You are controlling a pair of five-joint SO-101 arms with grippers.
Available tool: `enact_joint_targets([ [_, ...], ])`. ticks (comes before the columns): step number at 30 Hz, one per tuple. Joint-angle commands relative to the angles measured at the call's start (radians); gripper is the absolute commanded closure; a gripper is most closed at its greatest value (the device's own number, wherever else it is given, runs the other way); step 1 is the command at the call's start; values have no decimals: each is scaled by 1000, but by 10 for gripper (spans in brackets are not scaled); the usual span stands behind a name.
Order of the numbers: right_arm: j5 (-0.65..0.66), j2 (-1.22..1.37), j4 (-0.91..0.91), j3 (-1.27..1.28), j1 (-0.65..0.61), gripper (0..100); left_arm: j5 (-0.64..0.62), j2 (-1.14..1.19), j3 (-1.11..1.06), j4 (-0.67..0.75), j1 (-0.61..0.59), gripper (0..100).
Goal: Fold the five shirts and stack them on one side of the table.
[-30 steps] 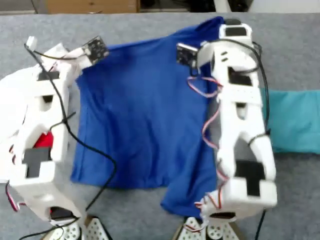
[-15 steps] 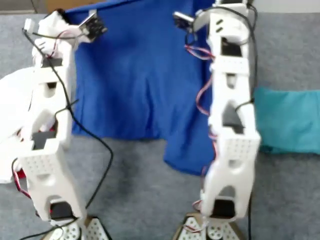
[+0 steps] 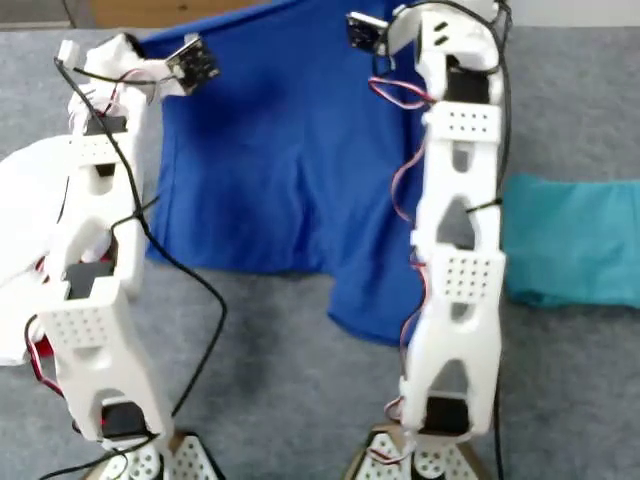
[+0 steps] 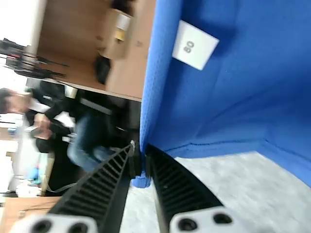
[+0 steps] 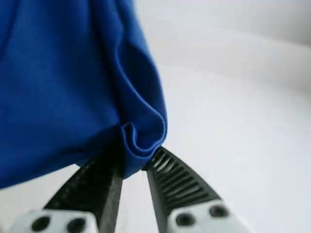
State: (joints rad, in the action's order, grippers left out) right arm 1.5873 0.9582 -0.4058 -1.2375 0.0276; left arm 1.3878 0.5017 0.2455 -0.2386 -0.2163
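Two spots on the blue shirt [image 3: 270,150] are pinched in my jaws. The left jaws are narrowed on its edge near a white label [image 4: 195,44], and the right jaws are clamped on a bunched fold. Both my arms stretch toward the far side of the grey surface [image 3: 270,390]. The shirt is spread between them, its near end lying on the surface. A teal shirt [image 3: 575,240] lies to my right, white cloth [image 3: 25,190] to my left.
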Motion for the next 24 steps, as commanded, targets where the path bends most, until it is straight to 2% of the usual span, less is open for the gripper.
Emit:
enact_joint_targets([
  [1, -54, -38, -313, -157, 50, 997, 9, -54, 57, -149, -57, 982],
  [5, -63, -38, -557, -200, 64, 997, 12, -88, 58, -321, -55, 982],
  [10, -155, -39, -784, -252, 91, 997, 18, -120, 58, -480, -58, 982],
  [20, -212, -39, -1168, -432, 105, 997, 20, -186, 60, -683, -63, 982],
  [24, -213, -76, -1303, -432, 119, 997, 66, -231, 60, -789, -69, 982],
])
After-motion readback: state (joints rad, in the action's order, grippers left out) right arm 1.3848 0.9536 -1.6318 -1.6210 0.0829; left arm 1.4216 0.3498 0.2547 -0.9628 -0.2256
